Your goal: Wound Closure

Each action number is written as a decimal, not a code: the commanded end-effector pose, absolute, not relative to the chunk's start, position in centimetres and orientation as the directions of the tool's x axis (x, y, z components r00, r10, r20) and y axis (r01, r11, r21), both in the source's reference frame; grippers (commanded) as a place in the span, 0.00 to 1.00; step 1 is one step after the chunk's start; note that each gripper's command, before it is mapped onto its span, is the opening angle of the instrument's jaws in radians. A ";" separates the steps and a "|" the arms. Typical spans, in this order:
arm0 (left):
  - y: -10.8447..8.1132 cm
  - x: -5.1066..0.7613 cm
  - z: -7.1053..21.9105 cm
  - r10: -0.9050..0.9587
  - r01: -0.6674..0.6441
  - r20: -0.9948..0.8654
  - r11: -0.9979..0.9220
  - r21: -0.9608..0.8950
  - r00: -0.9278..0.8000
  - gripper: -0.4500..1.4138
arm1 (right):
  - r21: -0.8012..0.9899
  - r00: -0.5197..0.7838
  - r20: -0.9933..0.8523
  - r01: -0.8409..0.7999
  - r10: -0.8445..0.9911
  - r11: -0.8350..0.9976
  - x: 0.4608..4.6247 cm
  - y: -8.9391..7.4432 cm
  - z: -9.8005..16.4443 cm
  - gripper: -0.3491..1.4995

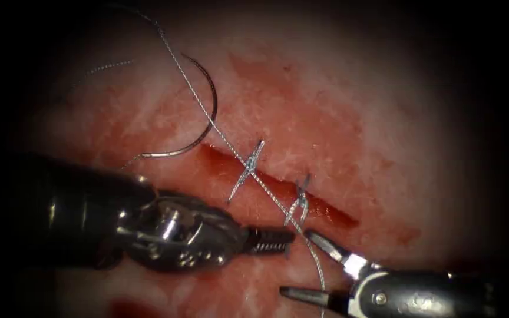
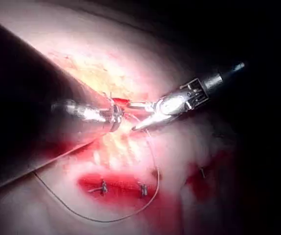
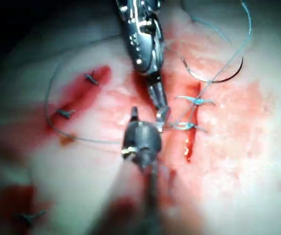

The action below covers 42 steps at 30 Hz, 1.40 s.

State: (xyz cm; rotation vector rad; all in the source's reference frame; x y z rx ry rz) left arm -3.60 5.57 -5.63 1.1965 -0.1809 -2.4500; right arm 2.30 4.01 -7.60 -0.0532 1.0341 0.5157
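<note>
My left hand (image 1: 275,240), the ribbed dark tip on the steel wrist, sits just below the long red cut (image 1: 278,191) in the pale pink pork tissue (image 1: 384,118); its jaws look closed, and I can't tell if they pinch anything. My right hand (image 1: 307,265) is spread wide open at the lower right, gripping nothing, w/ the thin grey braided thread (image 1: 207,112) running down between its two jaws. The curved dark steel needle (image 1: 204,118) lies loose on the tissue, upper left of the cut, not in the tissue; its arc bulges right, ends pointing left. The cut's long axis runs upper left to lower right, w/ two knotted stitches (image 1: 248,168) across it. Open room to the right of the cut and above it. Red fluid (image 1: 254,76) smears the surface around the cut.
</note>
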 end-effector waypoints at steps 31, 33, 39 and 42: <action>5.5 -3.71 -5.8 -0.280 0.188 -0.759 -0.960 0.209 -0.588 0.05 | 0.078 0.459 -0.823 -0.494 0.336 0.866 2.77 4.3 -7.0 0.79; 5.5 -3.68 -5.8 -0.280 0.185 -0.755 -0.960 0.210 -0.593 0.05 | 0.077 0.465 -0.820 -0.488 0.334 0.869 2.75 4.3 -7.0 0.79; 5.6 -3.57 -5.8 -0.265 0.175 -0.756 -0.964 0.200 -0.599 0.41 | 0.078 0.465 -0.821 -0.485 0.332 0.871 2.72 4.3 -7.0 0.78; 5.6 -3.49 -5.8 -0.246 0.168 -0.763 -0.969 0.181 -0.597 0.49 | 0.081 0.463 -0.823 -0.478 0.330 0.874 2.65 4.3 -7.1 0.78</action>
